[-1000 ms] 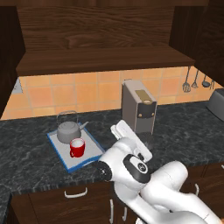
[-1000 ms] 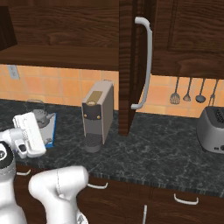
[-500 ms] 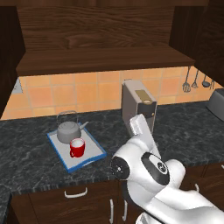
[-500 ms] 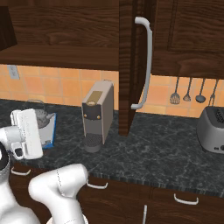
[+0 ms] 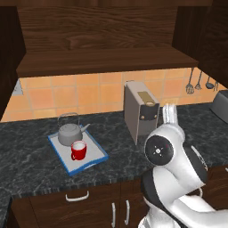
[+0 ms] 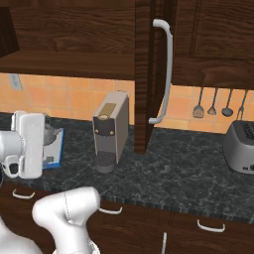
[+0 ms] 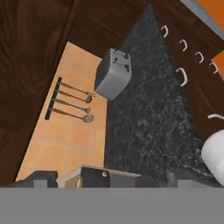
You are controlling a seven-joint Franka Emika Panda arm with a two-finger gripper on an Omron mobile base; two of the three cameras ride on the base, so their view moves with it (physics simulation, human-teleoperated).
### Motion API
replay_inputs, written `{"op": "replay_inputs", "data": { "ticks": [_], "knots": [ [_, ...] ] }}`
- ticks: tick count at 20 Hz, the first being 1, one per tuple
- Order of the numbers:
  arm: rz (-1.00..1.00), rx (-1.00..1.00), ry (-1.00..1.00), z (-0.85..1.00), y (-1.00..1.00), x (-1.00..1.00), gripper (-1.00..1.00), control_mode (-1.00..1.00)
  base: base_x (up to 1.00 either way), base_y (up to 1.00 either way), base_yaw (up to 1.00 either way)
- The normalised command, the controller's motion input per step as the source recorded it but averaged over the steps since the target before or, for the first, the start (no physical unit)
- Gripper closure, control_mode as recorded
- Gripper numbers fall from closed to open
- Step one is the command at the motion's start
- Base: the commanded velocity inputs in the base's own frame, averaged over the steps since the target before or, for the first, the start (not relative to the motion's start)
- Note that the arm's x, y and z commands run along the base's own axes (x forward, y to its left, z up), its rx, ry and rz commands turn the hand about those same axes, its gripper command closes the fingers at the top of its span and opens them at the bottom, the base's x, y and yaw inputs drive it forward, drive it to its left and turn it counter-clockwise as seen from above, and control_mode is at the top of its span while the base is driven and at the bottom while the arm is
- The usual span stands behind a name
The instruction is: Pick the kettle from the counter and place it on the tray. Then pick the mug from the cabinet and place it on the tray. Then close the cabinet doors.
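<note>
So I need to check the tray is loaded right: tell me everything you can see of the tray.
The tray is a flat rectangle with a grey floor and a raised blue rim. It lies level on the dark counter, left of the coffee machine, turned askew to the counter's edge. The grey kettle and the red mug stand upright on it.

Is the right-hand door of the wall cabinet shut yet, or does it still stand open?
Open. The cabinet door juts out edge-on over the counter, its silver bar handle facing sideways, not flush with the cabinet front.
</note>
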Motion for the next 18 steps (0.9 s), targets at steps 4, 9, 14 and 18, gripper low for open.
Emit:
{"op": "replay_inputs", "data": {
  "ticks": [4,9,14,18],
  "knots": [
    [0.11,0.26,-0.22,-0.36,-1.0,-0.57,-1.0,-1.0,0.0,0.0,0.0],
    [0.07,0.29,-0.24,-0.62,-1.0,-0.78,-1.0,-1.0,0.0,0.0,0.0],
    [0.03,0.29,-0.25,-0.86,-1.0,-0.98,-1.0,-1.0,0.0,0.0,0.0],
    [0.04,0.27,-0.25,-0.88,-1.0,-0.93,-1.0,-1.0,0.0,0.0,0.0]
  ]
}}
